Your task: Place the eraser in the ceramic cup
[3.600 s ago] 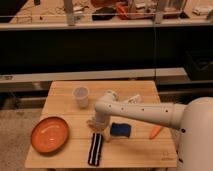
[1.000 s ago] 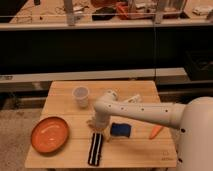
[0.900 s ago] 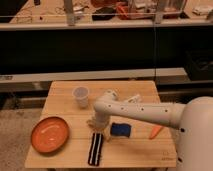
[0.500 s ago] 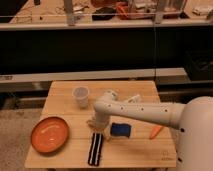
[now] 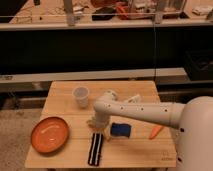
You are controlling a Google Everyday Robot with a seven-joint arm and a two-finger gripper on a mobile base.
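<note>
The eraser (image 5: 95,148), a black bar with two white stripes, lies on the wooden table (image 5: 60,92) near its front edge, pointing roughly front to back. The ceramic cup (image 5: 80,96), small and pale, stands upright at the back left of the table. My gripper (image 5: 96,125) hangs from the white arm (image 5: 145,112) just above the far end of the eraser, to the front right of the cup. Nothing shows in its grip.
An orange plate (image 5: 50,134) sits at the front left. A blue object (image 5: 120,130) lies right of the gripper, and a small orange object (image 5: 156,131) near the right edge. Dark shelving (image 5: 105,45) runs behind the table.
</note>
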